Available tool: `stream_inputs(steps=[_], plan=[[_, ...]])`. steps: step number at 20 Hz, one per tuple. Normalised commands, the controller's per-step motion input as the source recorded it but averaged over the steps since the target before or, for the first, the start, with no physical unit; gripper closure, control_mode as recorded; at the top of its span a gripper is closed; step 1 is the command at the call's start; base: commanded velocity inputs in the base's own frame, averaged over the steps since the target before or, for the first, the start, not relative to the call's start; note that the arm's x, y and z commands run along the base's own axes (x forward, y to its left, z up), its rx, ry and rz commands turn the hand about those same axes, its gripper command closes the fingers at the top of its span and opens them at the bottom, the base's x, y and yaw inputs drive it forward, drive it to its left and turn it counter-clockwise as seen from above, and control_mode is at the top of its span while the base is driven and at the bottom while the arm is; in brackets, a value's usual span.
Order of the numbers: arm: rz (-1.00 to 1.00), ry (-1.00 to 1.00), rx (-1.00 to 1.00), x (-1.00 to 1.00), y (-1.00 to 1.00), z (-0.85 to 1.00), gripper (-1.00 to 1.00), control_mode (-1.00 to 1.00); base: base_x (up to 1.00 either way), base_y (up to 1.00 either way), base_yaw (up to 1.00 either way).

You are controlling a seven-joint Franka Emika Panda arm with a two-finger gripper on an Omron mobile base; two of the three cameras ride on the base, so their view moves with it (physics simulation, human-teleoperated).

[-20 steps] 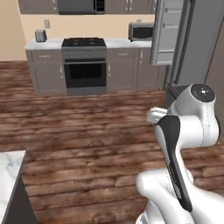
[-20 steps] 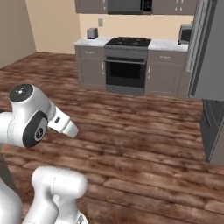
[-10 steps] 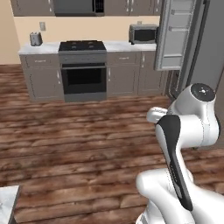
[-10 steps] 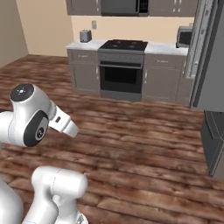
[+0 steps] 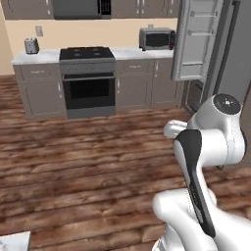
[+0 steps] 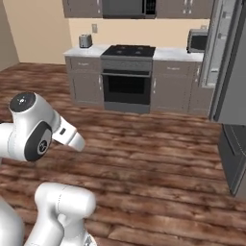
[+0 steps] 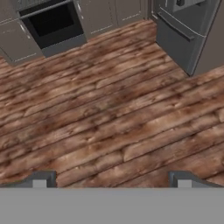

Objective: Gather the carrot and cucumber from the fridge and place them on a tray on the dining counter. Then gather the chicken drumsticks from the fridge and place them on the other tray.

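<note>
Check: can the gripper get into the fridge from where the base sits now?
Probably not. The fridge stands across open wood floor, its door already open. The gripper hangs open over bare planks, so the base likely must drive closer.

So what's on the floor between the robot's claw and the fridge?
Just bare wooden floor. In the hand view, planks run from the open gripper to the fridge, nothing lying on them.

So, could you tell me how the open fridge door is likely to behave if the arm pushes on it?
The fridge door already stands swung open, so it would probably pivot on its hinge rather than resist. It looks tall and rigid, so likely stiff. Its inner shelves look empty, so it may swing fairly lightly.
</note>
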Motion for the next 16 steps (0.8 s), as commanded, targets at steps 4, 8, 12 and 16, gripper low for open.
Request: stream_inputs(steps=[4,8,12,16], plan=[[0.0,0.0,0.0,0.0,0.0,0.0,-1.0,1.0,0.77,0.18,-0.1],[0.0,0.0,0.0,0.0,0.0,0.0,-1.0,1.0,0.86,0.02,-0.06],[0.0,0.0,0.0,0.0,0.0,0.0,-1.0,1.0,0.77,0.01,-0.1],[0.0,0.0,0.0,0.0,0.0,0.0,-1.0,1.0,0.66,0.0,-0.24]])
